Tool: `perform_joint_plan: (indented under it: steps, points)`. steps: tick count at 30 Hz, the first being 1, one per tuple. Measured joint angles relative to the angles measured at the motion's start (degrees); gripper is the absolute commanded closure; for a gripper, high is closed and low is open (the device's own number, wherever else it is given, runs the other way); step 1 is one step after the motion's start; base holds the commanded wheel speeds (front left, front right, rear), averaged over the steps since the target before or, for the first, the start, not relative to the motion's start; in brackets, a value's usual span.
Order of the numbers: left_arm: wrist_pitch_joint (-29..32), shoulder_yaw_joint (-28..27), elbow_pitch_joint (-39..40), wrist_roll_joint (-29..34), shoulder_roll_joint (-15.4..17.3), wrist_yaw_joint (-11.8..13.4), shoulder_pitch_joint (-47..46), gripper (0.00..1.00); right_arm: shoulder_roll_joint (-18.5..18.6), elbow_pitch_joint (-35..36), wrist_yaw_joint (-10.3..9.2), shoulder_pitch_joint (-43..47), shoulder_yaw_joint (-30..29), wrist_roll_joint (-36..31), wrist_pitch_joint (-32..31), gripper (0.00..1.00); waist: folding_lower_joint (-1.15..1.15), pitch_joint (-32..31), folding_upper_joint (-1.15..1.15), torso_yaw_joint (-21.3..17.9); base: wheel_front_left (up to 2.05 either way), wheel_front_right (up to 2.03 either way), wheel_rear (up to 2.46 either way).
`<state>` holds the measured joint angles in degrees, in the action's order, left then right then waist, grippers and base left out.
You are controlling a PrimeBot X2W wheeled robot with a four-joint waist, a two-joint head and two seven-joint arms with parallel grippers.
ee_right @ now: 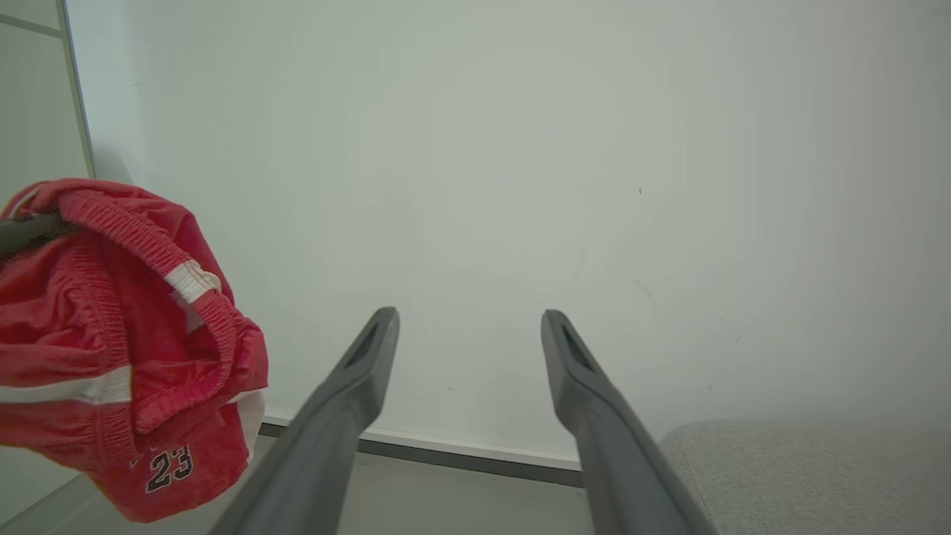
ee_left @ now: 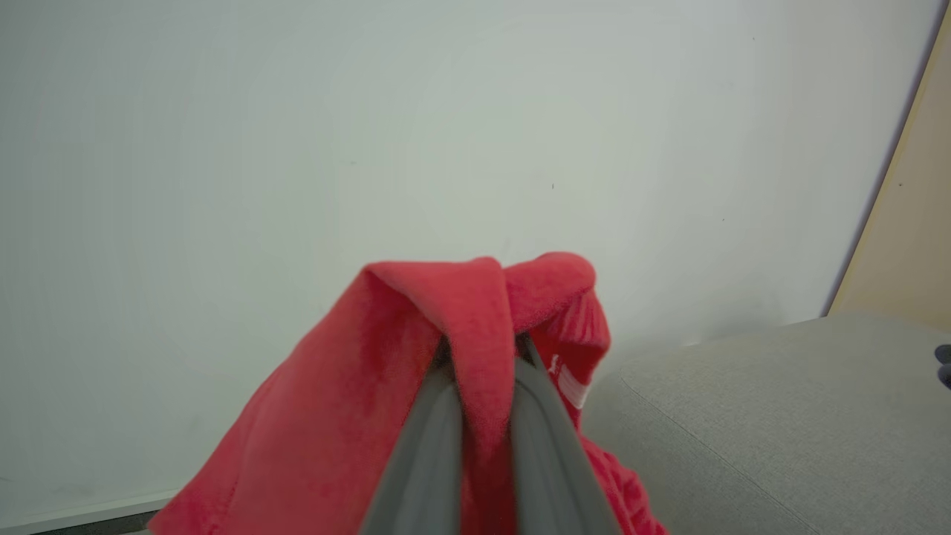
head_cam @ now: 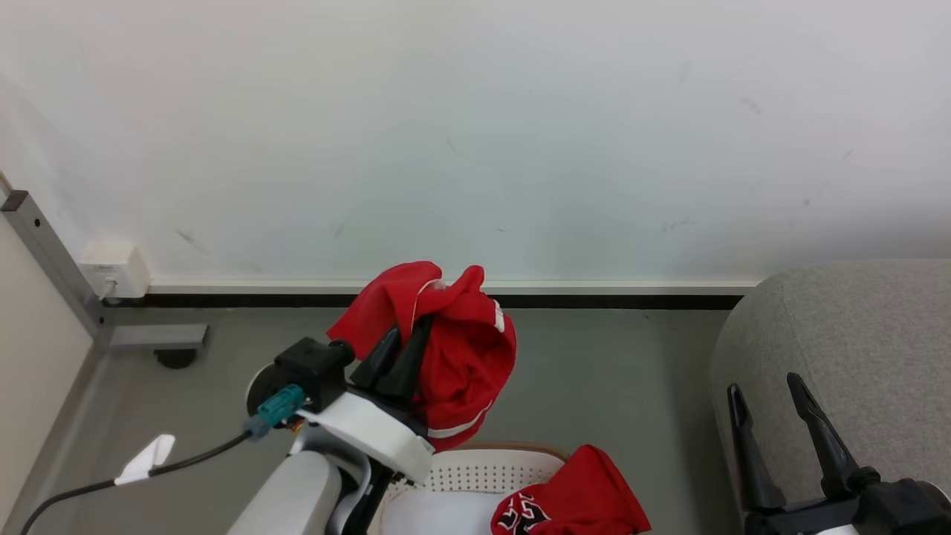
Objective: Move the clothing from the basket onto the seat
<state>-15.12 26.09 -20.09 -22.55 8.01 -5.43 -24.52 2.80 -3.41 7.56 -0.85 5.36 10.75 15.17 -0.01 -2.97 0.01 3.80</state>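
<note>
**A:** Where is the clothing?

**B:** One red garment [head_cam: 461, 364] hangs in the air from my left pincer [head_cam: 407, 332]. The fingers are pressed together on a bunched fold of its cloth. It has white stripes, and in my right wrist view the number 23 shows near its lower edge. It hangs above the grey floor [head_cam: 609, 371], in front of the white wall [head_cam: 475, 134], and clear of the seat.

**A:** And the other piece?

**B:** The second red garment [head_cam: 587, 490] lies at the right side of the basket [head_cam: 483, 469], low in my head view and just under the hanging one. Black-and-white lettering shows on it.

**A:** Where is the seat?

**B:** The seat [head_cam: 854, 334] is off to my right, apart from the basket.

**A:** Your other arm?

**B:** My right pincer [head_cam: 764, 385] is spread wide and empty, with its fingers raised in front of the seat's rounded edge.
</note>
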Motion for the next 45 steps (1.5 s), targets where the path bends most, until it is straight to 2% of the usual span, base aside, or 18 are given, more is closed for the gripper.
perform_joint_plan:
  steps: [12, 20, 33, 41, 45]
  points:
    - [0.0, 0.0, 1.5, -0.1, 0.0, -0.1, 0.6, 1.0, 0.0, -0.9, -0.01, -0.1, 1.1, 0.2, 0.0, 0.0, 0.0, 0.9, 0.0, -0.2, 0.0, 0.0, 0.0]
    - [0.0, 2.2, 2.4, -0.1, -0.2, -0.7, 0.4, 1.0, 0.3, -7.5, -0.01, -3.5, 9.1, 0.7, 0.0, 0.0, 0.01, 1.3, -0.01, 0.8, 0.0, 0.0, 0.0]
    - [0.1, 12.9, 1.8, -0.2, -2.6, -1.8, -0.5, 1.0, 6.2, -21.2, 0.0, -14.0, 23.3, 6.0, 0.0, 0.0, 0.01, 0.9, -0.01, 6.6, 0.0, 0.0, 0.0]
    - [0.3, 22.2, 2.0, -3.0, -3.3, -2.1, -1.3, 1.0, 7.1, -26.6, 0.0, -17.0, 26.9, 9.1, 0.0, 0.0, 0.01, 0.3, -0.01, 11.6, 0.0, 0.0, 0.0]
    - [0.4, 25.0, 2.0, -4.3, -3.0, -2.1, -1.6, 1.0, 7.6, -27.7, 0.0, -17.8, 27.8, 9.6, 0.0, 0.0, 0.01, -0.3, -0.01, 13.6, 0.0, 0.0, 0.0]
